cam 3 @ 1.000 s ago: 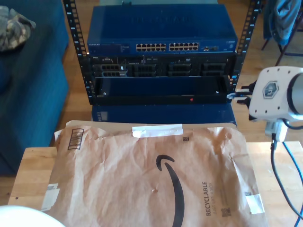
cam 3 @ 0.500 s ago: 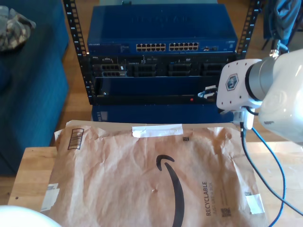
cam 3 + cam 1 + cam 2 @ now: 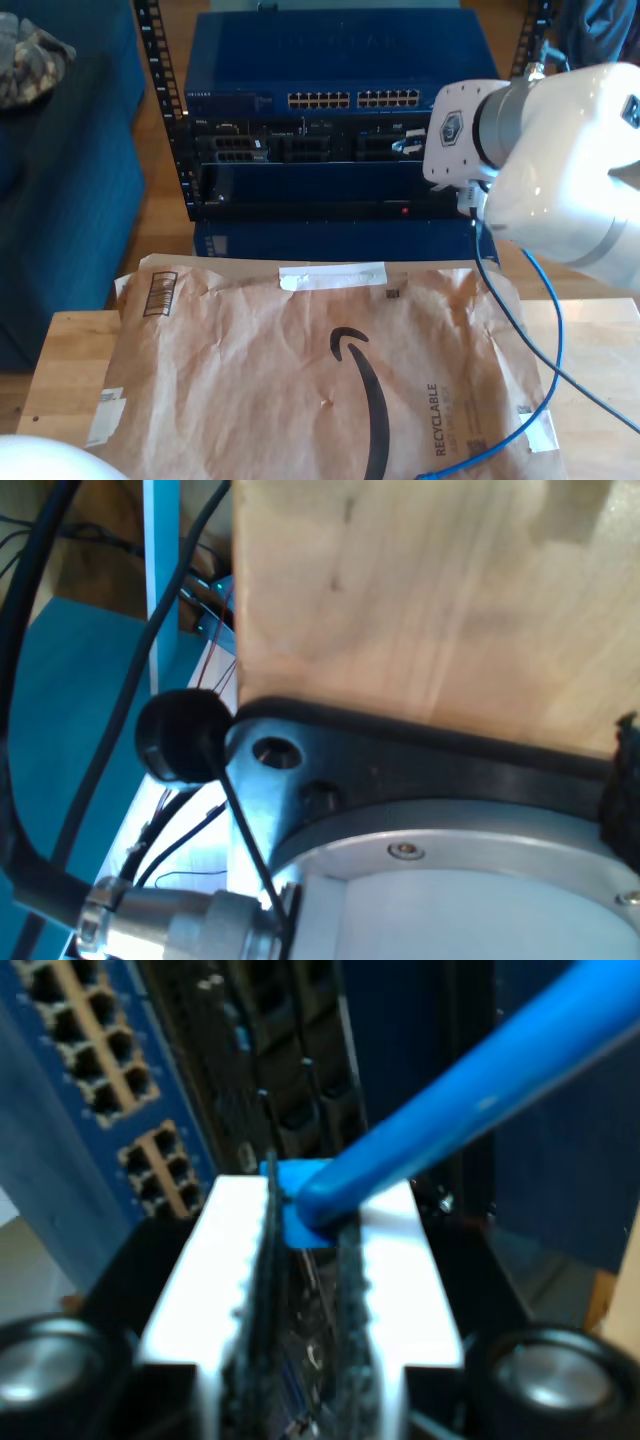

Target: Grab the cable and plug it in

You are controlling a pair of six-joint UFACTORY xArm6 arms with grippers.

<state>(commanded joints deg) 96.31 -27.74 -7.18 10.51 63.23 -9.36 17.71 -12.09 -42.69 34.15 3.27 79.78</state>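
One rack (image 3: 180,150) stands behind the table, holding one blue switch (image 3: 340,60) with two port blocks (image 3: 353,99); one paper mailer (image 3: 320,380) covers the table. One cable (image 3: 548,370) trails over it up to my second gripper (image 3: 310,1220), clamped on its plug end near the ports. My first gripper is open. Slack may snag the mailer, or the plug, gripped askew, may miss its socket.

Wood plank floor (image 3: 165,215) lit warmly — blue sofa (image 3: 60,180) seen at 9 o'clock, wooden table (image 3: 70,350) at 6.
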